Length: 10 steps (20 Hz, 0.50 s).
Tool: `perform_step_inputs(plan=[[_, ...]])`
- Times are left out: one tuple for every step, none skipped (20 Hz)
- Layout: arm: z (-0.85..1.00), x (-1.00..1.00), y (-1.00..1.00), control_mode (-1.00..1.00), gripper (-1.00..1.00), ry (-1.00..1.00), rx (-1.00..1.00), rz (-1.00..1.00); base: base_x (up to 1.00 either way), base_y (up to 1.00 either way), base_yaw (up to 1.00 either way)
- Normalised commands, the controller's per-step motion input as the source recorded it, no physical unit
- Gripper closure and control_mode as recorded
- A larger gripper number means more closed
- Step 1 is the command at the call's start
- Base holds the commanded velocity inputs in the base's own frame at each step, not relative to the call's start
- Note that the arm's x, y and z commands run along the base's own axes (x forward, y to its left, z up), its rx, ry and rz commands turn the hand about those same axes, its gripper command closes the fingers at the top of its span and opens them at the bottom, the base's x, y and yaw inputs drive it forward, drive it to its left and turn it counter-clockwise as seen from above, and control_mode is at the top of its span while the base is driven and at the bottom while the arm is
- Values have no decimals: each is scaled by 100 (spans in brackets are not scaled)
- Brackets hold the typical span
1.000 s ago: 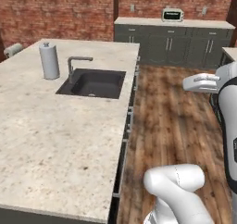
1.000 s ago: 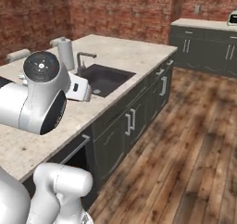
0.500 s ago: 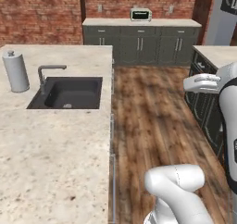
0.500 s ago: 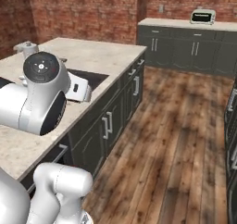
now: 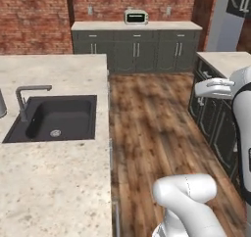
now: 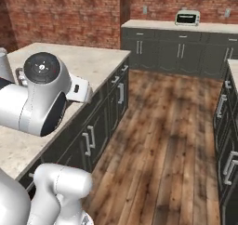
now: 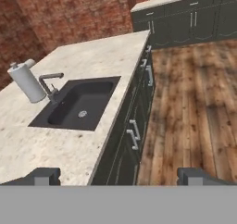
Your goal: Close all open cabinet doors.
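My gripper (image 7: 119, 176) is open, its two dark fingertips (image 7: 44, 174) wide apart with nothing between them. It hovers high over the kitchen island and touches nothing. Below it the island's cabinet doors (image 7: 138, 128) run along the island's side, dark grey-green with silver bar handles, and look flush; the same doors (image 6: 120, 92) show in the right base view. A row of base cabinet doors (image 5: 135, 55) lines the far brick wall, and more doors (image 5: 212, 119) stand on the right side of the aisle. No door in view stands visibly ajar.
The island counter (image 5: 54, 182) holds a black sink (image 5: 59, 118) with a faucet (image 5: 27, 96), and a paper towel roll (image 7: 25, 82) beside it. A silver toaster oven (image 5: 136, 18) sits on the far counter. A wood floor aisle (image 5: 152, 128) runs between the island and the right cabinets.
The whole scene has shifted left in both base views: the base has moved, bringing the far wall cabinets to the centre and the right cabinets into view. The arm's pose is unchanged.
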Motion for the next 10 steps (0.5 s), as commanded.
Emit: perform_step_inputs(plan=[[0, 0, 0, 100, -100, 0, 0, 0, 80, -16, -10], [0, 0, 0, 100, -100, 0, 0, 0, 81, -20, -9], [0, 0, 0, 100, -100, 0, 0, 0, 79, -28, -7], [0, 0, 0, 100, -100, 0, 0, 0, 78, -31, -5], [0, 0, 0, 100, -100, 0, 0, 0, 78, -32, -5], [0, 0, 0, 100, -100, 0, 0, 0, 78, -32, -5], [0, 0, 0, 100, -100, 0, 0, 0, 77, -33, -5], [0, 0, 0, 100, -100, 0, 0, 0, 77, -33, -5], [0, 0, 0, 100, -100, 0, 0, 0, 76, -33, -5], [0, 0, 0, 100, -100, 0, 0, 0, 77, -33, -5]])
